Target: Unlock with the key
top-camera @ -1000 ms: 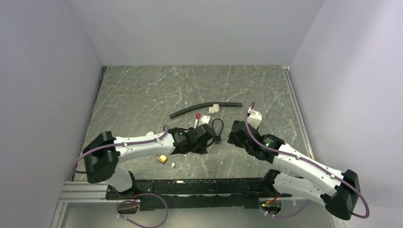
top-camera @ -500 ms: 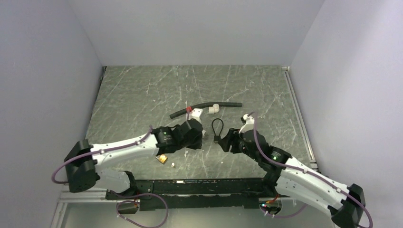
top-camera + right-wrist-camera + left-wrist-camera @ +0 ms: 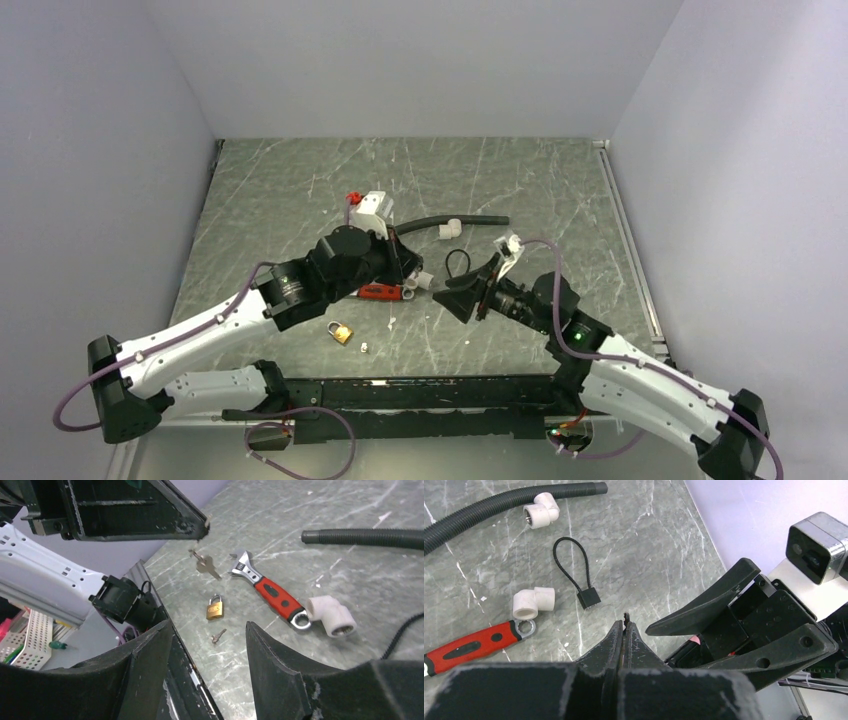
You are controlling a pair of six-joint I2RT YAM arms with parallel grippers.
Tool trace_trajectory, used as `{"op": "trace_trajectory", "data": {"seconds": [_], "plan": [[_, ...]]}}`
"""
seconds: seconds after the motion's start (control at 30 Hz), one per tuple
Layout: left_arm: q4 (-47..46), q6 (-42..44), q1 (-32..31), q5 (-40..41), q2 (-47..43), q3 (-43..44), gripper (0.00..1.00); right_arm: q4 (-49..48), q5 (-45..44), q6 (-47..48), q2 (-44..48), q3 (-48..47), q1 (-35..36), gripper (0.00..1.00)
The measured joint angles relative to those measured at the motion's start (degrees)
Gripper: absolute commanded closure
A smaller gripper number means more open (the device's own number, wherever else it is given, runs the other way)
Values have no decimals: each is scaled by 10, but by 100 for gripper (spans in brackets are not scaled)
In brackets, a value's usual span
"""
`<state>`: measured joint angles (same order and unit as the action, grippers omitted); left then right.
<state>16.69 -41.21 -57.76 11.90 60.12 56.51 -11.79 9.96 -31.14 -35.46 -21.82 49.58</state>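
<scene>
Clearly the left gripper point(image 3: 624, 627) is pinched shut on the key point(image 3: 625, 616) (only its toothed tip pokes out), up off the table point(image 3: 664, 540); the right gripper point(image 3: 207, 627) gapes wide, empty, facing it closely.

shows left gripper point(image 3: 625, 630) at 6 o'clock clamped on the key point(image 3: 626, 617), right gripper point(image 3: 666, 642) gaping at 4, cord loop point(image 3: 589, 599) near centre, white elbow point(image 3: 533, 604) at 9, second elbow point(image 3: 540, 516) and hose point(image 3: 474, 517) at 11, wrench point(image 3: 469, 647) at 8.
</scene>
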Motion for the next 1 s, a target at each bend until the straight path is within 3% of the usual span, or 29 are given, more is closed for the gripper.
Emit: {"op": "trace_trajectory", "data": {"seconds": [0.23,0.37,0.57,1.0], "plan": [[-3,-2,0,2,10,8,100,-29,36,22,-82,-66,0,43],[-11,-2,0,9,18,8,100,-41,14,20,-89,-76,0,51],[-26,-4,0,17,19,7,100,-40,-38,15,-100,-85,0,54],[-50,-14,0,17,27,7,100,-42,-65,-5,-129,-90,0,62]]}}
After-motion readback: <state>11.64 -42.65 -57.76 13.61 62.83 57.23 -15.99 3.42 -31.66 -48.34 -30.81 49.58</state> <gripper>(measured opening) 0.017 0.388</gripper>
